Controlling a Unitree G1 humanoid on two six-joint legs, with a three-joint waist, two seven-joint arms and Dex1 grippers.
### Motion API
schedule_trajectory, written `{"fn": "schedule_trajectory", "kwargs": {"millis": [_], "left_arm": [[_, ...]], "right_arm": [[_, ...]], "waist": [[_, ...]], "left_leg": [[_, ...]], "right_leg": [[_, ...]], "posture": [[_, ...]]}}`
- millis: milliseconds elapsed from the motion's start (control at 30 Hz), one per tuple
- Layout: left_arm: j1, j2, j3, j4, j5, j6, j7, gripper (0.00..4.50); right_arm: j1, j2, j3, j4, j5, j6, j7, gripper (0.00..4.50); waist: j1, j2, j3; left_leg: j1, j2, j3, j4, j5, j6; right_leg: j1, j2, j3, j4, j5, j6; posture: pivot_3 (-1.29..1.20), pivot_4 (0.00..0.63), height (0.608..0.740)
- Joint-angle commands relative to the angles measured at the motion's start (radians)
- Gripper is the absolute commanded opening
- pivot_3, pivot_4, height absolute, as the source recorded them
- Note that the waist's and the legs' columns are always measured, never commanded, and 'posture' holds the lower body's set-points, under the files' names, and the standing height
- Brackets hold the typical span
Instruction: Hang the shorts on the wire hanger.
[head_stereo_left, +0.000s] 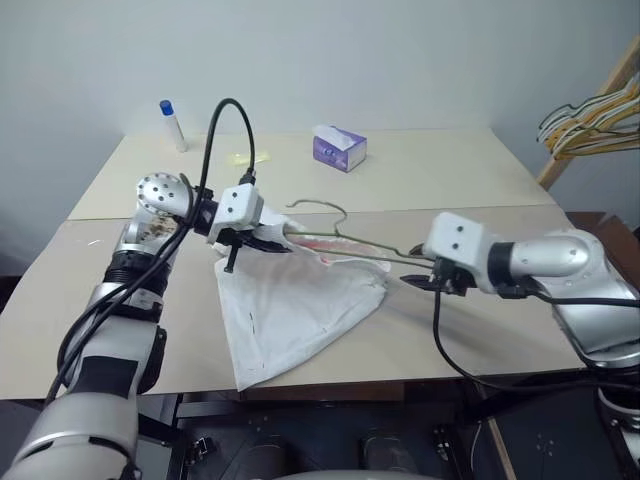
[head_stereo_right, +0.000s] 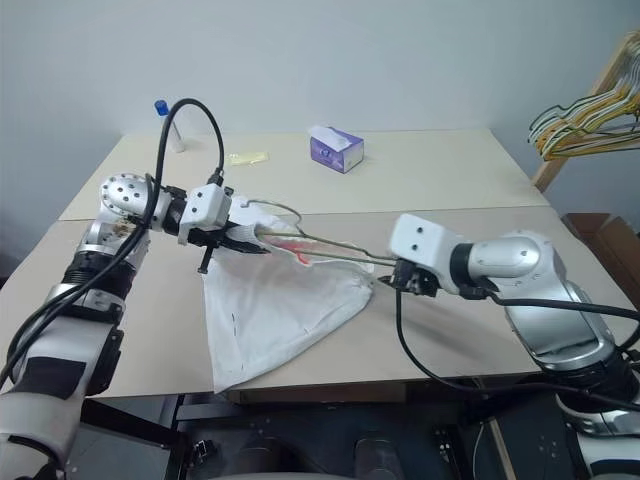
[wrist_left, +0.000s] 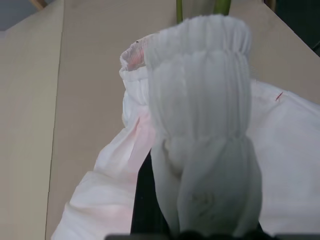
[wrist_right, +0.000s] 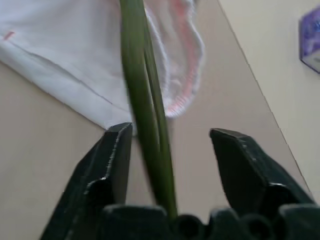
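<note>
Heads up: your left gripper (head_stereo_left: 262, 238) is clamped on the shorts (head_stereo_left: 290, 315) mid-table, but your right gripper (wrist_right: 170, 150) stands apart around the hanger (head_stereo_left: 345, 238), which could slip out.

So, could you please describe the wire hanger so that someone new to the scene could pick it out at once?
On the beige table, look between the two grippers: the wire hanger runs from the shorts at the left gripper across to the open right gripper. It is single, bare and dull grey-olive, unlike the yellow and green striped hangers bunched at the far right.
</note>
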Motion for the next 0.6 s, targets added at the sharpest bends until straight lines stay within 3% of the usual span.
{"fn": "schedule_trajectory", "kwargs": {"millis": [33, 67, 267, 367, 467, 600], "left_arm": [[0.022, 0.035, 0.054, -0.048, -0.028, 0.055, 0.029, 0.00], [0.031, 0.038, 0.061, -0.056, -0.029, 0.068, 0.037, 0.00], [0.055, 0.042, 0.089, -0.082, -0.032, 0.123, 0.086, 0.00], [0.052, 0.035, 0.098, -0.089, -0.046, 0.161, 0.093, 0.00], [0.049, 0.034, 0.098, -0.095, -0.046, 0.179, 0.089, 0.00], [0.048, 0.029, 0.100, -0.106, -0.044, 0.194, 0.086, 0.00]], "right_arm": [[0.067, -0.013, -0.128, -0.023, 0.036, 0.034, -0.039, 4.26], [0.091, -0.009, -0.157, -0.024, 0.047, 0.042, -0.048, 4.47], [0.195, 0.115, -0.263, 0.023, 0.143, 0.015, -0.109, 4.47], [0.214, 0.230, -0.206, 0.044, 0.148, -0.024, -0.170, 4.47], [0.168, 0.429, -0.101, 0.130, 0.128, -0.065, -0.282, 4.47], [0.089, 0.563, -0.039, 0.258, 0.092, -0.099, -0.367, 4.47]], "waist": [[0.000, 0.000, 0.000], [-0.001, 0.000, 0.000], [0.004, -0.001, 0.000], [0.003, -0.001, -0.001], [-0.007, -0.002, -0.001], [-0.005, 0.000, 0.000]], "left_leg": [[0.000, 0.000, 0.000, 0.000, 0.000, 0.000], [0.000, 0.000, 0.000, 0.000, 0.000, 0.000], [0.002, 0.000, 0.000, 0.000, 0.000, 0.000], [0.003, 0.000, 0.000, 0.000, 0.000, 0.000], [0.004, 0.000, 0.000, -0.001, 0.000, 0.000], [0.004, 0.000, 0.000, -0.001, 0.000, 0.000]], "right_leg": [[0.000, 0.000, 0.000, 0.000, 0.000, 0.000], [0.000, 0.000, 0.000, 0.000, 0.000, 0.000], [0.002, 0.000, 0.001, 0.001, 0.000, 0.000], [0.002, 0.000, 0.001, 0.001, 0.000, 0.000], [0.002, 0.000, 0.002, 0.002, 0.000, 0.000], [0.001, 0.001, 0.003, 0.004, 0.000, 0.000]], "posture": [[-0.09, 0.000, 0.740], [-0.09, 0.000, 0.740], [-0.08, 0.000, 0.740], [-0.07, 0.000, 0.740], [-0.07, 0.000, 0.740], [-0.07, 0.000, 0.740]]}}
